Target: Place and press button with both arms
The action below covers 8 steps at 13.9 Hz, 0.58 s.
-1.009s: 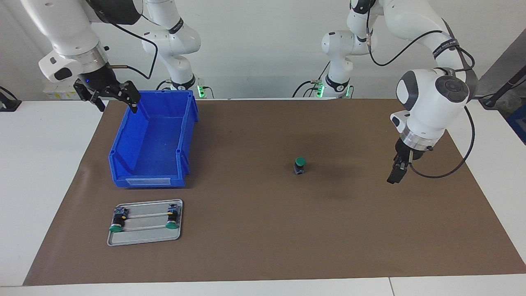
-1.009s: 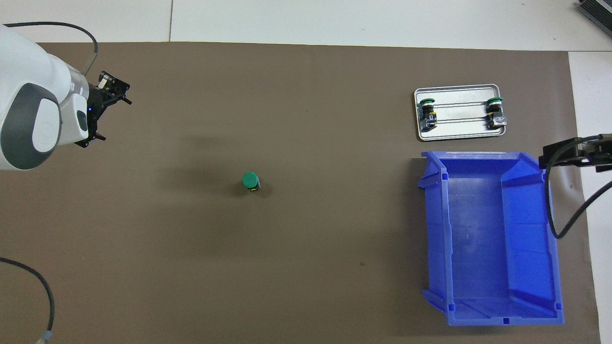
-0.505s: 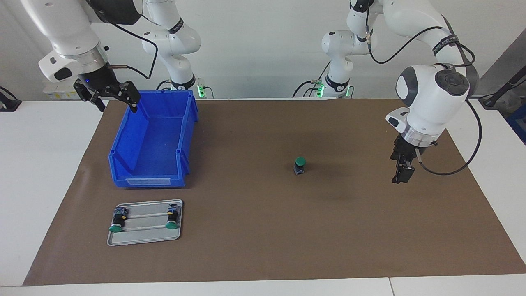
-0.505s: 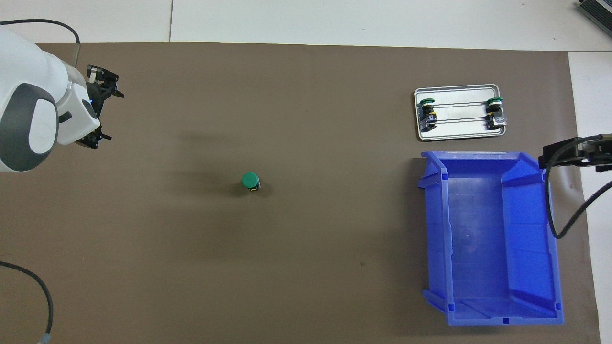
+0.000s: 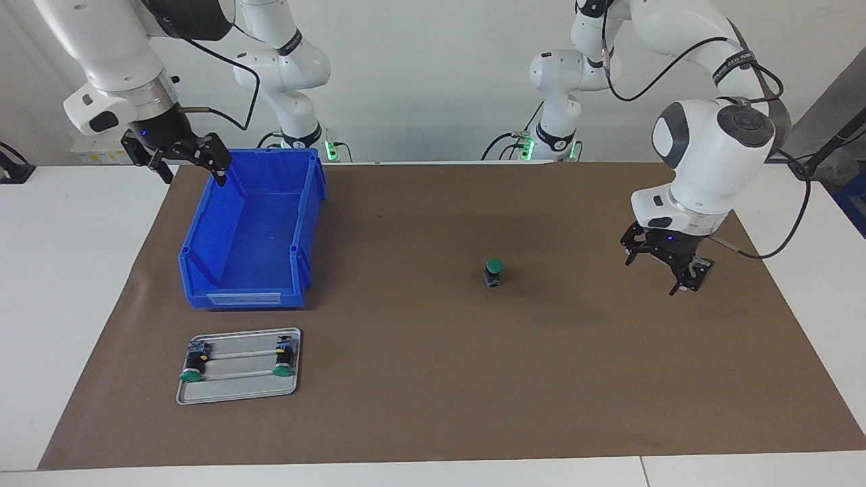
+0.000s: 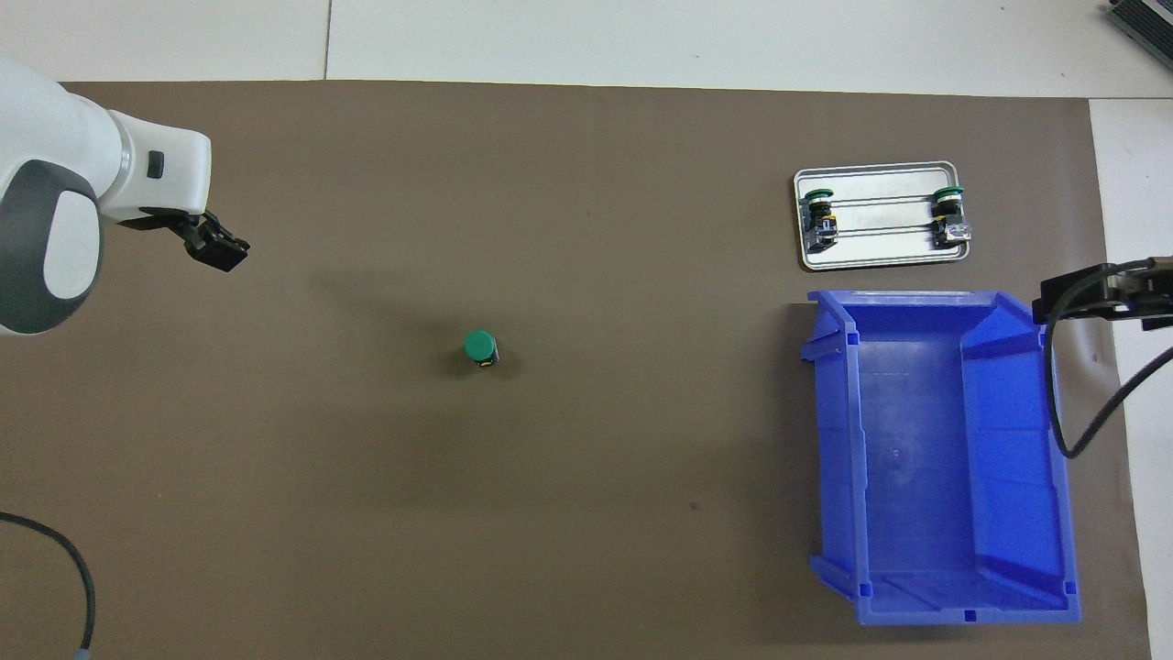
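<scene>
The button (image 5: 494,272) stands upright on the brown mat, green cap up, near the middle; it also shows in the overhead view (image 6: 479,347). My left gripper (image 5: 655,274) hangs open and empty over the mat, well apart from the button toward the left arm's end; in the overhead view (image 6: 218,250) only part of it shows under the wrist. My right gripper (image 5: 194,176) is open and empty, held over the blue bin's end farthest from the robots, and waits; it shows at the overhead view's edge (image 6: 1054,298).
A blue open bin (image 5: 308,223) (image 6: 1054,458) stands at the right arm's end. Farther from the robots lies a grey metal tray (image 5: 237,391) (image 6: 880,255) with two other green-capped buttons (image 5: 193,365) (image 5: 283,362) lying on their sides.
The left wrist has turned, so the gripper now shows broadside with its fingers spread, and it has risen slightly. The button and the right arm have not moved.
</scene>
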Tool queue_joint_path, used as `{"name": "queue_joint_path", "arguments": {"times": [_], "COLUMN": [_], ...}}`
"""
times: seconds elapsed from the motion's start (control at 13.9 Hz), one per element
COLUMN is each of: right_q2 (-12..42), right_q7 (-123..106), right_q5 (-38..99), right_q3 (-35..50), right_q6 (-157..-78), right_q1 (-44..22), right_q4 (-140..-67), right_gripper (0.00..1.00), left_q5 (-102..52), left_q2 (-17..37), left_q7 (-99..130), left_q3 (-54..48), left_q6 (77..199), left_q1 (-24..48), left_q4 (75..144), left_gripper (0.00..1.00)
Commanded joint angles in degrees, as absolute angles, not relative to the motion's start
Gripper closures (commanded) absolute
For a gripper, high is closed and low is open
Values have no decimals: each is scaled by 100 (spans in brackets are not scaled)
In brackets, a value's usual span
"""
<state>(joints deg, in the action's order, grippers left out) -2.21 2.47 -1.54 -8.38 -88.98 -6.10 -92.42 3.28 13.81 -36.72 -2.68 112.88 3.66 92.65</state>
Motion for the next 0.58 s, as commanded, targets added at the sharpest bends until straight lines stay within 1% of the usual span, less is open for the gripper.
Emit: {"name": "queue_joint_path", "arguments": {"times": [0.0,0.22,0.36,0.5], "right_q2": [-299,-299,-299,-316], "right_q7": [316,316,308,290], "right_q5": [-141,-141,-132,-132], "right_q3": [-861,-861,-861,-870], "right_q6": [-8851,-8851,-8851,-8851], "right_q1": [-598,-598,-598,-589], "right_q4": [-9325,-9325,-9325,-9343], "right_gripper": [0,0,0,0], "left_q5": [378,369,317,-199], "left_q2": [1274,1274,1274,1196], "left_q7": [-1905,-626,-580,-432], "left_q3": [-193,-220,-229,-167], "left_q6": [11329,11355,11321,11137], "left_q1": [448,422,378,352], "left_q4": [9325,9325,9308,9308], "left_gripper": [0,0,0,0]}}
